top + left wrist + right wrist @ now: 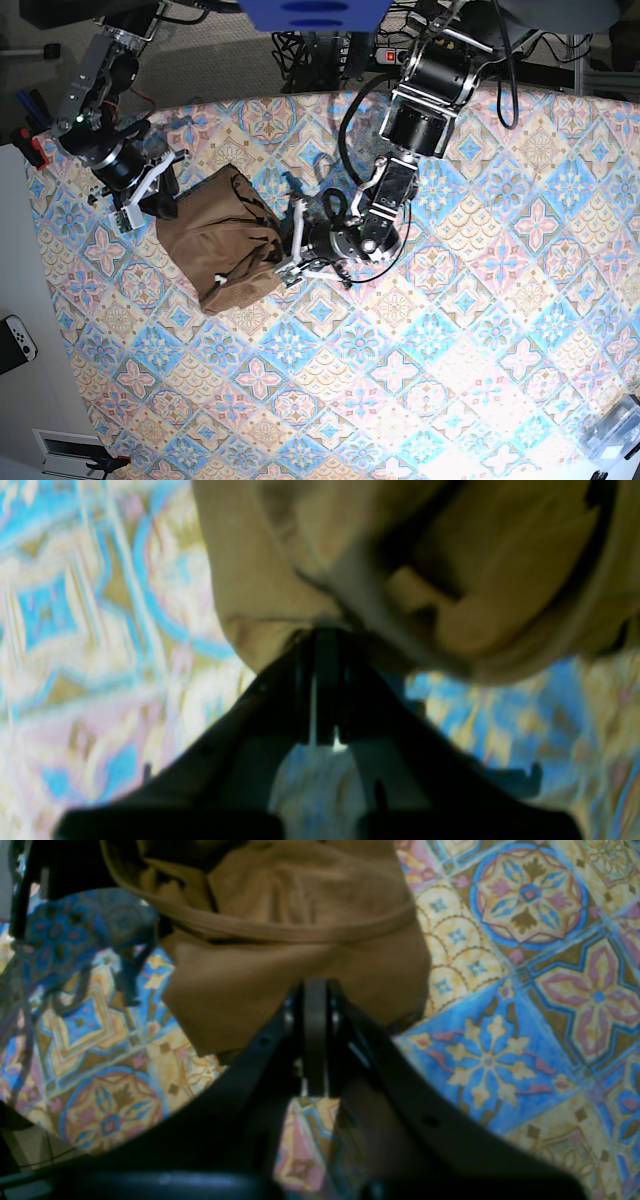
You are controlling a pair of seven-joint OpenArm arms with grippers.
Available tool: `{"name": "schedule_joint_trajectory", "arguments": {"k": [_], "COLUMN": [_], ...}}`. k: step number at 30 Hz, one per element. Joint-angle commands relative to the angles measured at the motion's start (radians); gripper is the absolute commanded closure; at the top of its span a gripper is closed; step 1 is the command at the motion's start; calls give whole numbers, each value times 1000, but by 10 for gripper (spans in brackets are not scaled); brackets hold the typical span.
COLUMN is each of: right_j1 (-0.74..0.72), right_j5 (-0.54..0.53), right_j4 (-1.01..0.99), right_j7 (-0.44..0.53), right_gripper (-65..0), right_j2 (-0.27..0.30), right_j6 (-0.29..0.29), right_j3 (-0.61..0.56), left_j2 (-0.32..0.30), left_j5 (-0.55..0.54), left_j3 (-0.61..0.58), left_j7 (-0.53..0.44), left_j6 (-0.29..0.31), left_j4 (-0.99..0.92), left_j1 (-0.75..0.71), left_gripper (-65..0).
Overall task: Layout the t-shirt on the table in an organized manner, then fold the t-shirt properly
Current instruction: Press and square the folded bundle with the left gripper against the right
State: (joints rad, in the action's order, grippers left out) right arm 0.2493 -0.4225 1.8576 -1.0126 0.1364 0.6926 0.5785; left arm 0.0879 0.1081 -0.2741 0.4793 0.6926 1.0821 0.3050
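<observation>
Black arms (415, 110), looped black cables, white-edged pincers.

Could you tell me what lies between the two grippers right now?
In the base view, only the bunched t-shirt lies between the right gripper and left gripper.

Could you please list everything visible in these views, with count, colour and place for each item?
t-shirt: one, tan-brown, bunched up on the table's left part, between the two grippers.
table: one, covered in blue, pink and cream tile-patterned cloth, filling most of the base view.
white surface: one, along the left edge, with a white and black device on it.
left gripper: one, black, shut on the t-shirt's right edge.
right gripper: one, black, shut above the t-shirt's upper left edge.
</observation>
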Motion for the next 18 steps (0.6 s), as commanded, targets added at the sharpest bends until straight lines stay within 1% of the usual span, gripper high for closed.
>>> {"name": "schedule_joint_trajectory", "arguments": {"k": [1, 4, 7, 9, 12, 13, 14, 16, 17, 18], "right_j1": [5, 6, 9, 14, 49, 55, 58, 58, 58, 58], "right_j5": [-20, -20, -20, -20, -20, -20, -20, -20, -20, -20], "right_j4": [20, 20, 20, 20, 20, 20, 21, 21, 21, 21], "right_j7": [21, 21, 21, 21, 22, 24, 24, 24, 24, 24], "right_gripper": [0, 0, 0, 0, 0, 0, 0, 0, 0, 0], "right_j2": [12, 12, 12, 12, 12, 12, 12, 12, 12, 12], "right_j6": [6, 6, 6, 6, 6, 6, 6, 6, 6, 6], "right_j3": [5, 5, 5, 5, 5, 5, 5, 7, 15, 24], "left_j2": [16, 43, 52, 69, 69, 69, 69, 69, 69, 69], "left_j5": [-20, -18, -20, -26, -28, -28, -28, -28, -28, -28], "left_j3": [-4, -7, -7, -1, -3, -3, -4, -3, -4, -1], "left_j7": [-60, -199, -348, -442, -572, -618, -658, -719, -738, -756], "left_j6": [-14, -60, -86, -106, -141, -153, -167, -187, -193, -198], "left_j4": [-9, -133, -283, -385, -483, -501, -501, -501, -501, -500], "left_j1": [30, 66, 124, 161, 185, 187, 185, 174, 168, 156], "left_gripper": [0, 0, 0, 0, 0, -9, -59, -128, -153, -163]}}
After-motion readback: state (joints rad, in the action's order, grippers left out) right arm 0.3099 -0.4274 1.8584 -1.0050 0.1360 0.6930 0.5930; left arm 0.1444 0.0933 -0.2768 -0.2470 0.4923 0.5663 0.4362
